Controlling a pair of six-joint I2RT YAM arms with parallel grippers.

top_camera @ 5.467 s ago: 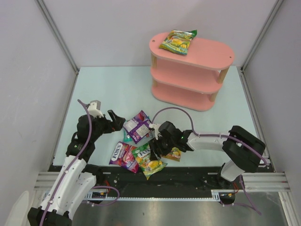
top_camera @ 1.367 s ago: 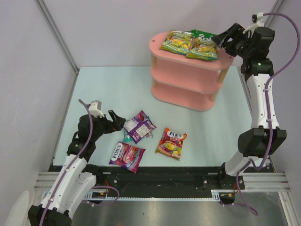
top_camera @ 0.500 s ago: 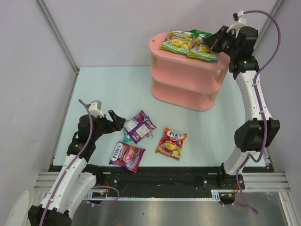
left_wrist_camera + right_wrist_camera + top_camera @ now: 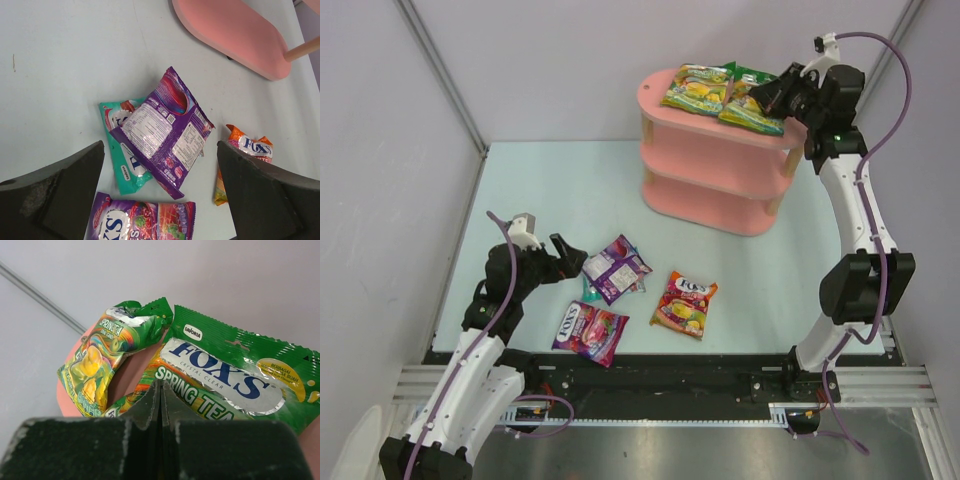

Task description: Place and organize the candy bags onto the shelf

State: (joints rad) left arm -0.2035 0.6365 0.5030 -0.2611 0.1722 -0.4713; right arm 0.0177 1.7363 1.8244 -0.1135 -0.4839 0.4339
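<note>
Two green-yellow candy bags lie side by side on the top board of the pink shelf. My right gripper is shut, its tips resting over the near edge of the "FOX'S Spring Tea" bag; nothing is pinched between its fingers. The other green bag lies to its left. On the table lie a purple bag face down over a teal bag, a purple-magenta bag and an orange bag. My left gripper hovers open above them, holding nothing.
The shelf's two lower boards hold nothing that I can see. Its wooden post and bottom board show at the top of the left wrist view. Metal frame rails border the table.
My right arm went from the table pile up to the shelf, and a second green bag now lies on the top board. Its jaws have shut and edged left over that bag. The left arm is still.
</note>
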